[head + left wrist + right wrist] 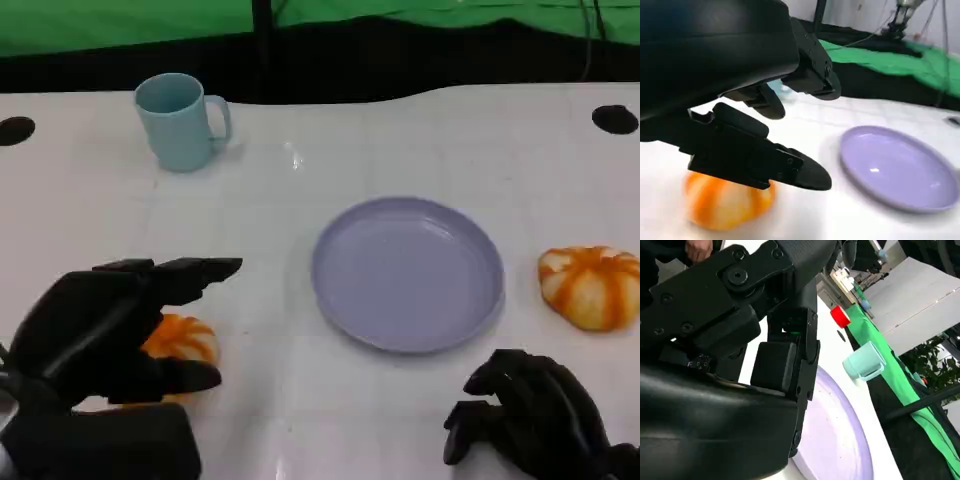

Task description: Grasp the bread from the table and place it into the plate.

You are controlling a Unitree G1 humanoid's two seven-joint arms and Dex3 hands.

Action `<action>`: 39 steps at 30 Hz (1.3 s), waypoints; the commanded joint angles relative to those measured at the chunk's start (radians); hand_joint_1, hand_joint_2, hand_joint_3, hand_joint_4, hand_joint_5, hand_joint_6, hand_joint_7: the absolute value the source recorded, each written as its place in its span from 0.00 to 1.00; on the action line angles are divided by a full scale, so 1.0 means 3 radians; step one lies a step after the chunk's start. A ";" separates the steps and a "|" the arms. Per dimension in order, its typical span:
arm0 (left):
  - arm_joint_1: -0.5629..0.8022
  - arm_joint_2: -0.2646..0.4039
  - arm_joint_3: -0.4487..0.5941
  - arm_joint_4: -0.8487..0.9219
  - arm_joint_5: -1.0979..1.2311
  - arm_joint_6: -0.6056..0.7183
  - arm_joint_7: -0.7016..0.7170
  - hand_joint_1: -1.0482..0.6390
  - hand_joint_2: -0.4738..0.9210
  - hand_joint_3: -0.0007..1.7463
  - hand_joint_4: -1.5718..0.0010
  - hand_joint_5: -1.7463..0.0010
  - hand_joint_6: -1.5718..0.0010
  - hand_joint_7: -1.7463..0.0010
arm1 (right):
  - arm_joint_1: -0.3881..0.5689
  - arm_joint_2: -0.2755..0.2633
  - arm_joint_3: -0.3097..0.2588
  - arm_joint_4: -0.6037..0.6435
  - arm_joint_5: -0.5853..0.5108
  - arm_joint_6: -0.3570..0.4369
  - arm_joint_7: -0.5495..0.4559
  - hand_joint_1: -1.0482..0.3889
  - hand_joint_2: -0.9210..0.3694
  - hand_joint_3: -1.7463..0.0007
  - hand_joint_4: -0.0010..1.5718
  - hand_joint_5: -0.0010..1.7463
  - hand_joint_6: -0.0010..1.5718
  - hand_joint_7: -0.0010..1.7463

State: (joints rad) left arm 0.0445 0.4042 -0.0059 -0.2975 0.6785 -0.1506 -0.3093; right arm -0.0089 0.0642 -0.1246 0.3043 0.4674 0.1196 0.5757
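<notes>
Hovering at the lower left of the frame, our left hand (105, 335) was wide apart, holding nothing, directly above the nearer bread (180, 340); the plate (408, 272) lay to the right of it.

Colours on the white table (300, 210)
Orange-and-cream striped bread (180, 341) under black left hand (110, 330); second striped bread (592, 286); lavender plate (408, 272); pale blue mug (180, 121); black right hand (530, 410); green cloth (120, 20) behind
</notes>
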 commanded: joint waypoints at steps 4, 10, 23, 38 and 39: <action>-0.0049 0.0303 -0.0242 -0.0430 0.0886 0.0602 -0.0520 0.21 0.99 0.02 0.75 0.93 0.83 1.00 | -0.0002 -0.0043 -0.0033 -0.0005 0.0022 0.0022 -0.0011 0.01 0.14 1.00 0.99 0.44 1.00 0.21; -0.0231 0.0410 -0.0531 -0.0276 0.1348 0.0761 -0.0869 0.22 0.96 0.00 0.76 0.95 0.84 0.99 | -0.0007 -0.0043 -0.0041 -0.0005 0.0038 0.0043 -0.0003 0.01 0.15 1.00 0.99 0.44 1.00 0.22; -0.0763 0.0312 -0.1009 0.0986 0.1470 0.0828 -0.0546 0.22 0.92 0.00 0.77 0.99 0.86 1.00 | 0.0016 -0.0036 -0.0018 -0.0007 0.0010 -0.0008 0.0004 0.00 0.14 1.00 0.99 0.44 1.00 0.21; -0.1268 0.0237 -0.1323 0.2696 0.0926 0.0339 0.0631 0.40 1.00 0.12 0.61 0.20 0.40 0.93 | 0.0015 -0.0035 -0.0015 0.0000 -0.0008 -0.0030 0.0025 0.00 0.14 1.00 0.99 0.45 1.00 0.21; -0.1284 0.0243 -0.1342 0.2727 0.0906 0.0326 0.0659 0.41 1.00 0.12 0.61 0.18 0.38 0.93 | 0.0015 -0.0035 -0.0015 -0.0001 -0.0008 -0.0030 0.0025 0.00 0.14 1.00 0.99 0.45 1.00 0.21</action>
State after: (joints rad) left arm -0.3472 0.4651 -0.3857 0.4668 0.9690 -0.0368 -0.1237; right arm -0.0073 0.0630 -0.1243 0.3079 0.4661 0.1192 0.5874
